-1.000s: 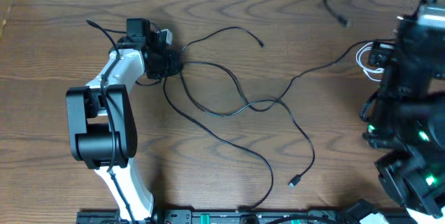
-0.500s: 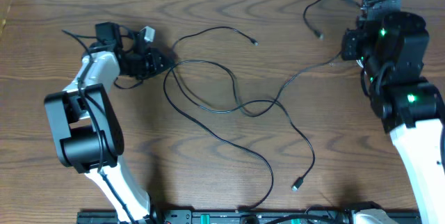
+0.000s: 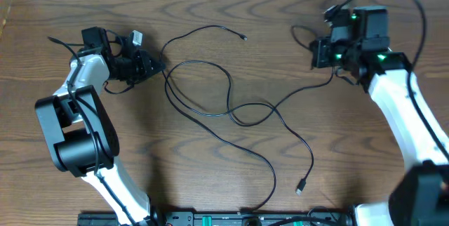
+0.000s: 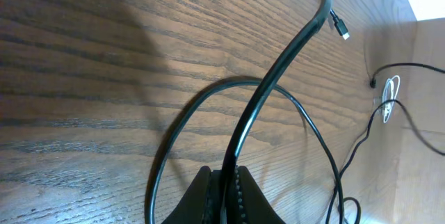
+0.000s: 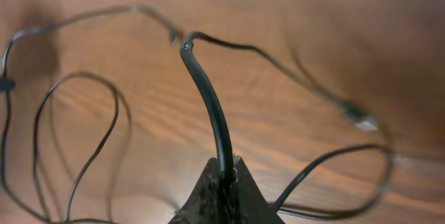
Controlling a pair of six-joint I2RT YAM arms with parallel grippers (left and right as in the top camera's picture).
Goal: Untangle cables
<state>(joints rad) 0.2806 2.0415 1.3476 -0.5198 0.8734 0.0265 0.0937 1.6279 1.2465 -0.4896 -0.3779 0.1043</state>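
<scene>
Two thin black cables lie looped and crossed at mid-table [image 3: 247, 111]. One has a plug end [image 3: 243, 38] at the back, the other a plug end [image 3: 300, 186] near the front. My left gripper [image 3: 153, 65] [image 4: 224, 176] is shut on a black cable [image 4: 278, 71] at the left end of the loops. At the back right, my right gripper [image 3: 318, 52] [image 5: 224, 165] is shut on the other black cable [image 5: 208, 106]. A small white cable [image 4: 391, 93] shows far off in the left wrist view; the overhead view does not show it.
The wooden table [image 3: 210, 184] ends at a pale wall along the back. A black rail [image 3: 231, 219] with the arm mounts runs along the front edge. The left arm's bulky body [image 3: 74, 131] stands over the left side, the right arm's white link [image 3: 407, 124] over the right.
The right arm has swung in from the right edge toward the left, carrying its cable. The left gripper has drawn its cable leftward. Both jaws stayed shut.
</scene>
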